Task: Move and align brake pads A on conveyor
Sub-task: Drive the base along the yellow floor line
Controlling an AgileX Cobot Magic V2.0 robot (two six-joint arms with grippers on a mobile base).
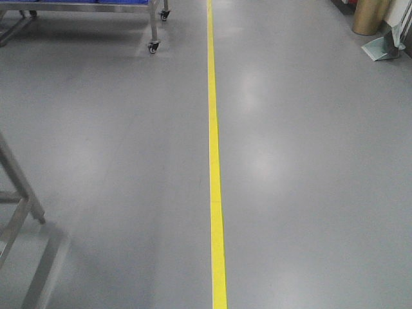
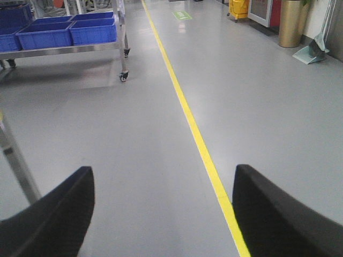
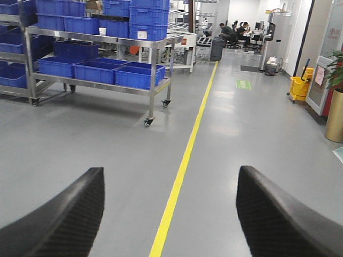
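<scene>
The left claw (image 2: 162,176) and right claw (image 3: 170,176) gape wide, empty, aimed forward over grey floor (image 1: 309,161), likely parked for driving. A yellow line (image 1: 214,161) runs up mid-frame; a bin cart (image 3: 151,104) stands upper left. Neither pads nor belt appear in any view.

Bright, even light comes from above; the smooth grey floor (image 1: 309,212) carries soft pale glare patches beside the yellow painted line (image 1: 215,161). The grey metal frame (image 1: 29,257) at the front view's lower left is blurred. The black left tool (image 2: 163,171) and right tool (image 3: 170,171) look soft.
</scene>
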